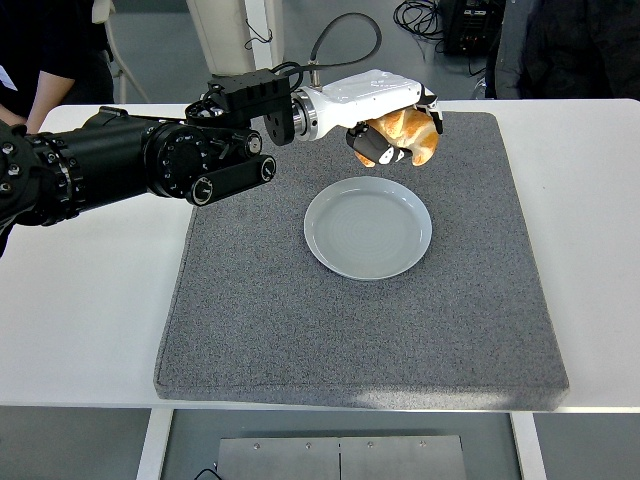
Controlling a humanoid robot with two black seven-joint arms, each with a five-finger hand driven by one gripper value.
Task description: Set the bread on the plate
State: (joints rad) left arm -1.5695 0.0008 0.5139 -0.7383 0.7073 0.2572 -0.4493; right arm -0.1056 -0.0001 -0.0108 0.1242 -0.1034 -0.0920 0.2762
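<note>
A golden-brown piece of bread point(407, 137) hangs in the air, held by my left hand point(395, 130), whose white-and-black fingers are curled around it. The hand sits just beyond the far right rim of the pale round plate point(368, 227), above the mat. The plate lies bare in the middle of the grey mat point(260, 310). My black left arm stretches in from the left edge across the mat's far left corner. The right arm does not show.
The grey mat covers most of the white table point(90, 290). A person in dark clothes point(50, 50) stands at the far left, and another dark figure point(570, 45) at the far right. Cables lie on the floor beyond the table.
</note>
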